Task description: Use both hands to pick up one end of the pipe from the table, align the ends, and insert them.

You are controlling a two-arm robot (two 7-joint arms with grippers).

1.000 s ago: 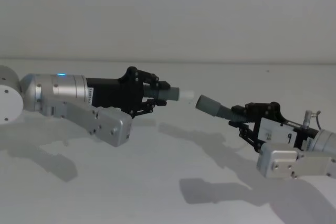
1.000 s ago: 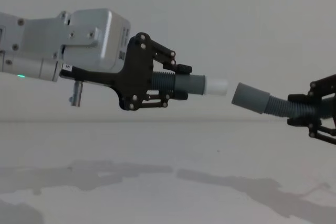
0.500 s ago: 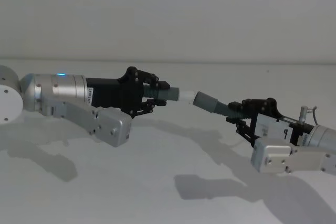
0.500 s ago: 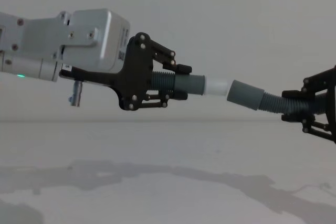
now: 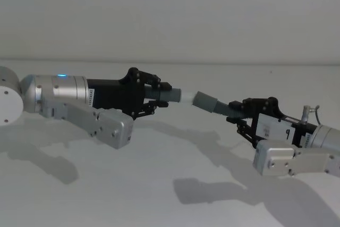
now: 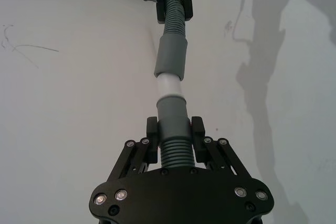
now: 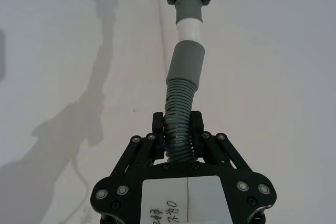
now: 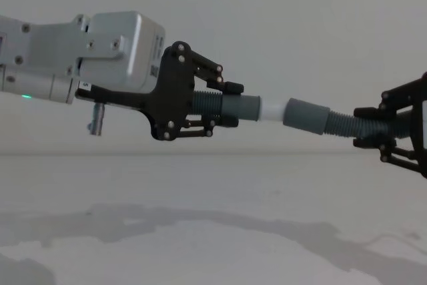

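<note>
- Already both hose pieces are off the counter (image 5: 159,184) and held in the air above it, so the pick-up is done
- Alignment looks nearly done: the whitish tip (image 8: 272,109) of the left hose piece (image 8: 230,107) has its front just inside, or at the mouth of, the wide socket (image 8: 305,115) of the right hose piece (image 5: 215,104); part of the tip is bare between the cuffs, so I judge the push home is left
- Each piece runs lengthwise across the robot, left to right, tip pointing right and socket pointing left; the right one tilts up slightly toward the joint
- Left claw (image 6: 174,136) pinches the ribbed body just behind its cuff
- Right claw (image 7: 177,127) pinches the ribs of its piece, well back from the socket
</note>
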